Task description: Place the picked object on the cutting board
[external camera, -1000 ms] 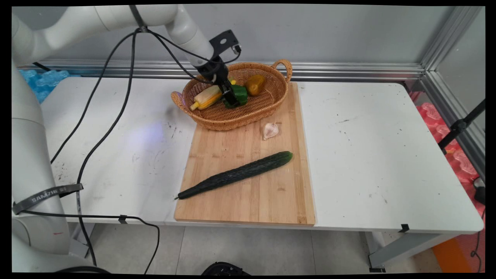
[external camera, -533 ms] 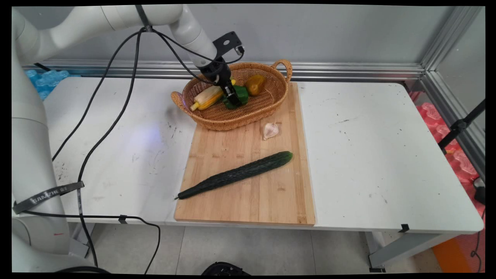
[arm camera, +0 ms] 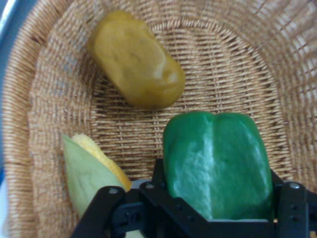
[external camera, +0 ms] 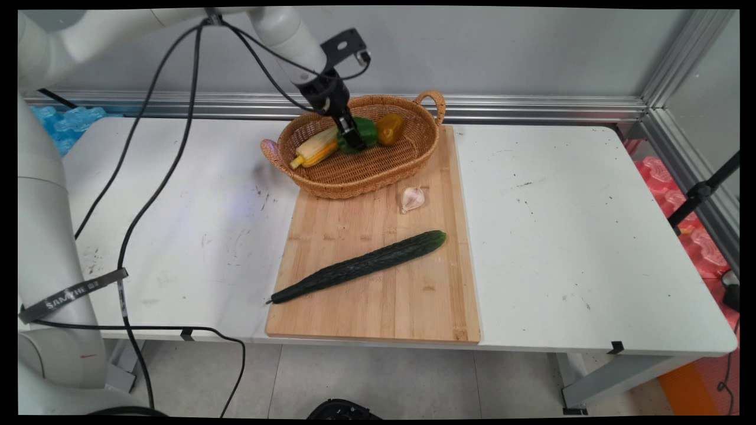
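Two black fingers of my gripper are clamped on a green bell pepper, one at each side. Seen from my hand, its long axis runs away from me, and its near end is hidden behind my linkage. It hangs over the wicker basket, between a corn cob, cut off at the bottom edge, and a yellow pepper.
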Robot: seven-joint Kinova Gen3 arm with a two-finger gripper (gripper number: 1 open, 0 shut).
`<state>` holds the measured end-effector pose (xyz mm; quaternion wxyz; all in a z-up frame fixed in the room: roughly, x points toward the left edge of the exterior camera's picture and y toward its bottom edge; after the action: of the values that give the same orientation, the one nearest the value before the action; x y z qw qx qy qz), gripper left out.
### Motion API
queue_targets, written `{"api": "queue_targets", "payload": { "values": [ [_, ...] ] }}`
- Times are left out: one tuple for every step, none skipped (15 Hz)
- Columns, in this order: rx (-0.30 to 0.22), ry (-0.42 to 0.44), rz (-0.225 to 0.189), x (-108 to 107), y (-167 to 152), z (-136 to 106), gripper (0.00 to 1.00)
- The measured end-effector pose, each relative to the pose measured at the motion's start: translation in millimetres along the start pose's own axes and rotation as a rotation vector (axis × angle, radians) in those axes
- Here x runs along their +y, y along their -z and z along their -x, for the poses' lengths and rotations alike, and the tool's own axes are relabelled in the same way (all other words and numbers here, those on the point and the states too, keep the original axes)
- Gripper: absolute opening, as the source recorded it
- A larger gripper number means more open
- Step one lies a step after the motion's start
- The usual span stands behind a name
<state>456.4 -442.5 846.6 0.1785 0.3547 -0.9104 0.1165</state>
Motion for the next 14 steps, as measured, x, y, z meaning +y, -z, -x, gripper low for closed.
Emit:
{"api": "queue_targets", "payload": {
  "values": [
    [0.001, -0.004, -0.001, 3, 12, -3, 0.00],
    [0.003, -0.010, -0.002, 5, 22, -5, 0.00],
    [0.005, -0.025, 0.002, 9, 35, -8, 0.00],
    [0.008, -0.042, 0.009, 14, 48, -11, 0.00],
    [0.012, -0.059, 0.017, 19, 58, -13, 0.00],
    [0.015, -0.070, 0.023, 23, 64, -14, 0.00],
    [0.018, -0.088, 0.034, 28, 73, -15, 0.00],
    [0.023, -0.104, 0.049, 36, 83, -16, 0.00],
    [0.026, -0.121, 0.066, 44, 90, -16, 0.00],
    [0.028, -0.137, 0.081, 51, 95, -15, 0.00],
    [0.028, -0.149, 0.092, 56, 98, -15, 0.00],
    [0.029, -0.173, 0.108, 65, 102, -14, 0.00],
    [0.029, -0.192, 0.120, 72, 103, -13, 0.00],
    [0.027, -0.216, 0.134, 79, 104, -12, 0.00]
  ]
}}
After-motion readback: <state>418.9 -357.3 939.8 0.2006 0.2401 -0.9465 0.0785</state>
